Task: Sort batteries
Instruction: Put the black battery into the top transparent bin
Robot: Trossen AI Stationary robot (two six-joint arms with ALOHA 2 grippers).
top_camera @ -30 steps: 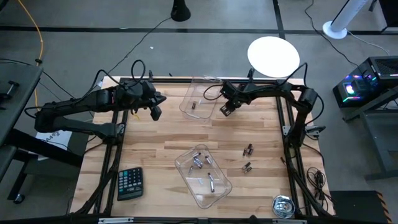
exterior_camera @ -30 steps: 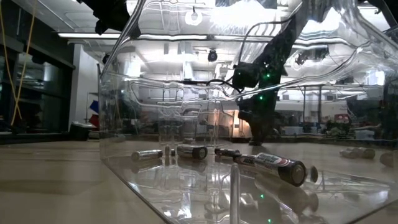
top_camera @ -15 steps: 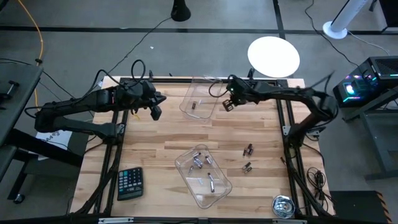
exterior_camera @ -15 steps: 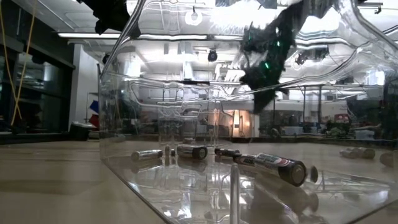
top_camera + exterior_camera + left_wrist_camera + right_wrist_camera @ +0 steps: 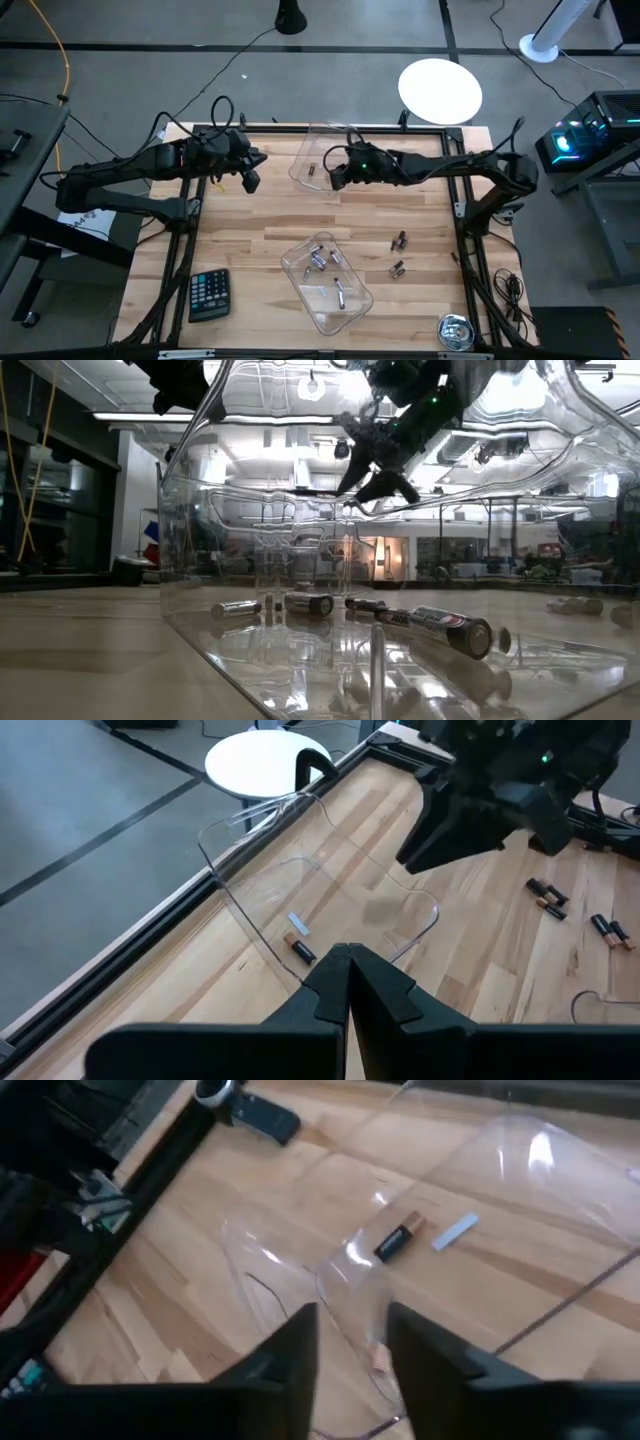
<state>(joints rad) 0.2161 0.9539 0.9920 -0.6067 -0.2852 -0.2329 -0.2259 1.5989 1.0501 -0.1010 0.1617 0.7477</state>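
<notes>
Two clear trays lie on the table. At the far tray (image 5: 318, 155) there is one battery (image 5: 312, 170), which also shows in the right wrist view (image 5: 393, 1242). The near tray (image 5: 327, 282) holds several batteries (image 5: 448, 628). Loose batteries (image 5: 400, 240) lie on the wood at the right. My right gripper (image 5: 338, 176) hangs over the far tray's right part, its fingers a little apart (image 5: 352, 1325). My left gripper (image 5: 250, 181) is shut and empty, left of the far tray. The right gripper's fingers slant down from the table's right side. Whether the battery lies in the far tray or the fingers have some part of it, I cannot tell.
A calculator (image 5: 209, 295) lies at the near left and a round tape measure (image 5: 455, 332) at the near right corner. Bare wood lies between the two trays. A white round disc (image 5: 440, 90) stands on the floor beyond the far edge.
My right gripper has gone toward the table's left edge, from beside the far tray's right rim to over the tray, with the arm stretching out. The low view shows it moving left and higher.
</notes>
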